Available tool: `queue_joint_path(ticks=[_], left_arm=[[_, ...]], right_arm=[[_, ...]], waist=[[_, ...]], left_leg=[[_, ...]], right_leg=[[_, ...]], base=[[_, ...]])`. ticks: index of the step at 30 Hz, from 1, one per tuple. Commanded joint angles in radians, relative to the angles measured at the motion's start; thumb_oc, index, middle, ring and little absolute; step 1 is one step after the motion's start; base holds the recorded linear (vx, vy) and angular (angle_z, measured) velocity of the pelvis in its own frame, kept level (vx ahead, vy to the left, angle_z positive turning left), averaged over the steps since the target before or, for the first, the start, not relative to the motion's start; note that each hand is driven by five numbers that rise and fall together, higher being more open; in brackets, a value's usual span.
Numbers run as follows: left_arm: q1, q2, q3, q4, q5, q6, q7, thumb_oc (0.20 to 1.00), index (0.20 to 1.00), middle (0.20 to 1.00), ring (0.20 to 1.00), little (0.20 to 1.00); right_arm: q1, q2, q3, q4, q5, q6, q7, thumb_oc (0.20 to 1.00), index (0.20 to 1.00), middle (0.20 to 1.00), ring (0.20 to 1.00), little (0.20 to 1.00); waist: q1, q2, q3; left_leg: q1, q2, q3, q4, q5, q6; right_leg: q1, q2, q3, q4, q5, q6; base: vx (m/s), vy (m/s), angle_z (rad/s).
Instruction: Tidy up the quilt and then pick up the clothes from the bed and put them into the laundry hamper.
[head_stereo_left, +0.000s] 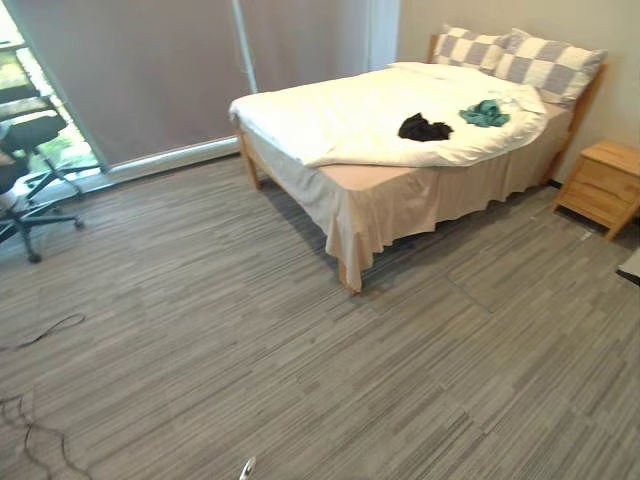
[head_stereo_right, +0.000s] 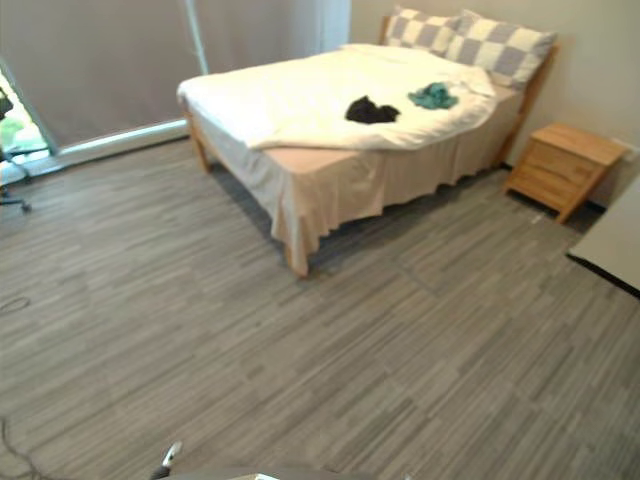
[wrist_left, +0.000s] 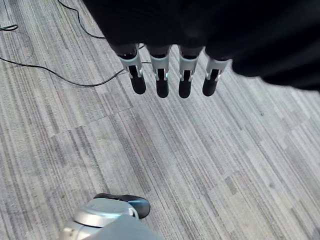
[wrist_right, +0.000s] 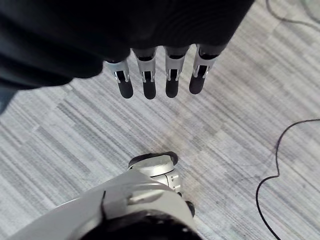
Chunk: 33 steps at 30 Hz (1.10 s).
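From the left eye view you are looking across a grey striped floor (head_stereo_left: 300, 340) at the bed (head_stereo_left: 400, 140), which stands well away from you against the far wall. The white quilt (head_stereo_left: 350, 115) lies spread over most of the mattress, its near edge rumpled and leaving a corner of the beige sheet (head_stereo_left: 375, 195) bare. Two pieces of clothing rest on the quilt, a black garment (head_stereo_left: 424, 128) and, just beyond it toward the checked pillows (head_stereo_left: 515, 55), a teal garment (head_stereo_left: 485, 113); the two lie near each other but apart. A wooden nightstand (head_stereo_left: 602, 183) stands beside the bed, and an office chair (head_stereo_left: 25, 175) sits by the window. The right eye view shows you the same layout. In the left wrist view your left hand (wrist_left: 170, 75) hangs over bare floor with fingers straight and relaxed, holding nothing. In the right wrist view your right hand (wrist_right: 157, 75) is the same, fingers extended and empty above the floor.
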Motion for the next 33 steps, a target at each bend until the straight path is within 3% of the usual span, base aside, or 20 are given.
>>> queue_joint_path(ticks=[1,16,27,33], left_arm=[[-0.076,-0.021,0.013,0.020,-0.023,0.007,0.039,1.000,1.000,1.000,1.000,1.000],[-0.073,-0.034,0.004,0.063,0.026,0.157,0.071,1.000,1.000,1.000,1.000,1.000],[-0.074,-0.034,0.004,0.066,0.030,0.187,0.069,1.000,1.000,1.000,1.000,1.000],[-0.083,-0.031,0.008,0.066,0.031,0.185,0.076,1.000,1.000,1.000,1.000,1.000]], right_arm=[[-0.112,0.019,0.017,-0.004,0.041,0.022,-0.015,1.000,1.000,1.000,1.000,1.000],[-0.105,0.024,0.037,0.001,-0.039,0.054,-0.062,1.000,1.000,1.000,1.000,1.000],[-0.099,0.024,0.036,0.005,-0.048,0.067,-0.070,1.000,1.000,1.000,1.000,1.000],[-0.109,0.026,0.038,0.006,-0.054,0.065,-0.074,1.000,1.000,1.000,1.000,1.000]], waist=[[0.012,-0.021,0.098],[0.006,-0.021,0.092],[0.004,-0.025,0.098],[0.005,-0.026,0.117]], left_leg=[[0.073,-0.053,-0.074,-0.144,0.012,0.004],[0.089,-0.049,-0.058,-0.144,-0.002,0.002],[0.100,-0.052,-0.054,-0.144,-0.010,0.012],[0.106,-0.049,-0.061,-0.107,-0.027,0.028]], right_leg=[[0.175,-0.049,-0.005,-0.277,0.118,0.122],[0.195,-0.051,-0.014,-0.286,0.108,0.125],[0.187,-0.065,-0.001,-0.253,0.093,0.133],[0.164,-0.092,0.016,-0.161,0.064,0.142]], base=[[0.01,0.004,-0.03],[0.02,0.010,-0.01],[0.03,0.037,-0.03],[0.05,0.060,-0.09]])
